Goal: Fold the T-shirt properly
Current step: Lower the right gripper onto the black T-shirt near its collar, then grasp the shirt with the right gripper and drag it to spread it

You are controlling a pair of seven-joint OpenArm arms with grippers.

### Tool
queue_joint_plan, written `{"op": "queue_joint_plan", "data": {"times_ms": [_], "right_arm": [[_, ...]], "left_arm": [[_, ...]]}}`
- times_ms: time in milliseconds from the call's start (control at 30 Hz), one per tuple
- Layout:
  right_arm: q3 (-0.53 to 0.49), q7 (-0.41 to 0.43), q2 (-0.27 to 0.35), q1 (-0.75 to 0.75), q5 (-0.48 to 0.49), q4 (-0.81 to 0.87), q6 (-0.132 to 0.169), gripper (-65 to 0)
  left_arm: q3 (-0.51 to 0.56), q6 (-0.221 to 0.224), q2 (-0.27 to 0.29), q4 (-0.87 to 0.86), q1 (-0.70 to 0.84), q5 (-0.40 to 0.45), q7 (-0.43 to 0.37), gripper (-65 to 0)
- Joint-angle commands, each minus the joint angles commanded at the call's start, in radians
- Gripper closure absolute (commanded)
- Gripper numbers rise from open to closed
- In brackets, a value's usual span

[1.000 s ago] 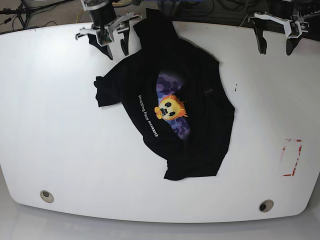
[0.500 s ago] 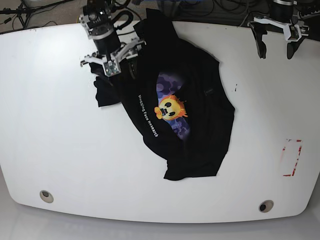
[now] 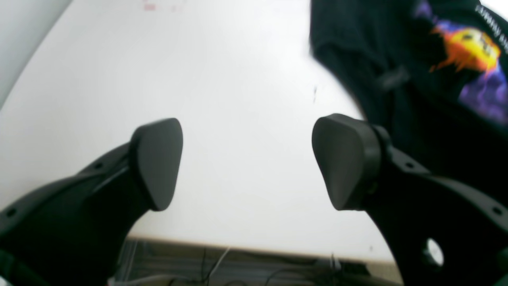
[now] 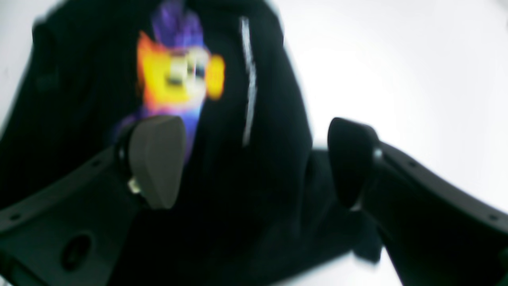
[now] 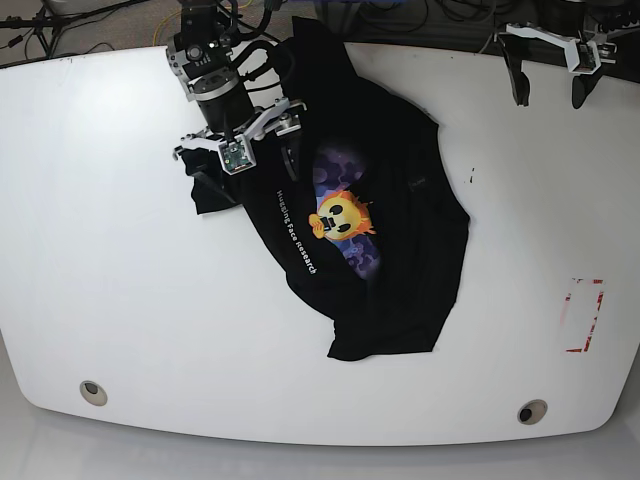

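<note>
T-shirt (image 5: 370, 200): crumpled on the worktop (image 5: 120, 280), long axis from 11 to 5 o'clock.
Right gripper (image 5: 243, 172): jaws apart, empty, over the sleeve at the 10 o'clock corner; nearer arm.
Left gripper (image 5: 548, 92): jaws apart, empty, at 1 o'clock, well clear of cloth.

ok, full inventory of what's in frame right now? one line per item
T-shirt: 1, black with yellow-orange emoji on purple print and white lettering, crumpled at table centre, top end reaching the far edge.
Table: 1, white, fills the base view.
Red marking: 1, red outline, on the table near its right edge in the base view.
Round holes: 2, grey, near the table's front corners.
Cables: several, dark, behind the far edge.
Right gripper: 1, black fingers on a white mount, open, over the shirt's sleeve area.
Left gripper: 1, same build, open, at the far corner, off the shirt.
</note>
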Motion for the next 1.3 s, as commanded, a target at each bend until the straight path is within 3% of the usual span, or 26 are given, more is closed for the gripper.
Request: {"op": "queue_joint_plan", "data": {"times_ms": [200,267,667,733,1133,1300], "right_arm": [[-0.011,0.01,0.003,0.005,-0.002,-0.012,0.001,-55.2],[-0.033,-0.01,0.005,0.036,-0.004,-0.025,0.021,-55.3],[-0.035,-0.134,-0.012,0.108,-0.005,-0.068,0.038,-48.0],[-0.048,-0.137,-0.02,0.158,-0.002,-0.148,0.045,-46.8],[-0.075,-0.128,-0.021,0.217,-0.008,-0.262,0.045,-45.8],[-0.233,-0.102,0.016,0.297,-0.009,-0.381,0.045,-47.4]], "left_arm": [[0.001,0.001,0.0,0.002,0.0,0.001,0.004,-52.0],[-0.003,0.001,0.003,-0.002,-0.035,-0.001,0.015,-52.1],[-0.018,0.003,0.004,-0.005,-0.148,-0.003,0.081,-54.0],[-0.007,0.0,0.004,-0.013,-0.164,0.004,0.08,-53.9],[0.001,-0.002,0.005,-0.013,-0.147,0.002,0.06,-53.0],[-0.005,-0.002,0.001,-0.015,-0.129,0.004,0.051,-53.2]]}}
